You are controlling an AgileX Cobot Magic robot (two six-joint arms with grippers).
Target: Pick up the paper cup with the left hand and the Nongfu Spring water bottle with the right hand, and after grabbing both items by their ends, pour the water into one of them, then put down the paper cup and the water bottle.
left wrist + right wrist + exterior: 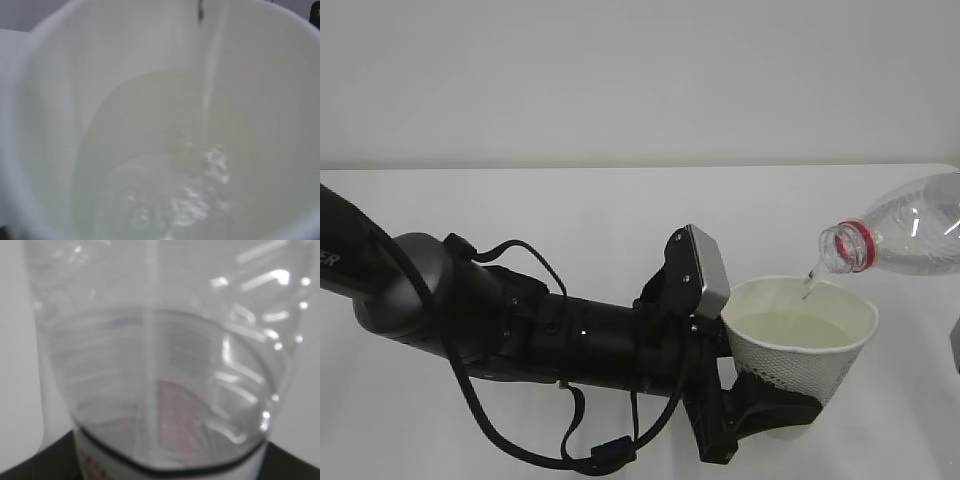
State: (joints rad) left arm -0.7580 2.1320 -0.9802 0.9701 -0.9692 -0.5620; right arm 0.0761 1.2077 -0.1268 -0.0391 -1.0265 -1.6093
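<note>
My left gripper point(772, 405) is shut on the lower part of the white paper cup point(802, 335), holding it upright above the table. The Nongfu Spring water bottle point(910, 235) is tipped nearly level, its red neck ring point(860, 245) and open mouth just over the cup's far rim. A thin stream of water point(809, 285) falls into the cup, which is well filled. In the left wrist view the cup's cream inside point(100, 100) fills the frame, with the stream point(207, 85) splashing in. The bottle point(160, 365) fills the right wrist view, gripped near its base; the right fingers show dark in both bottom corners.
The white table point(520, 210) runs back to a plain white wall. My left arm point(520, 320) with its looping cables lies across the lower left. A grey edge point(955, 350) shows at the far right.
</note>
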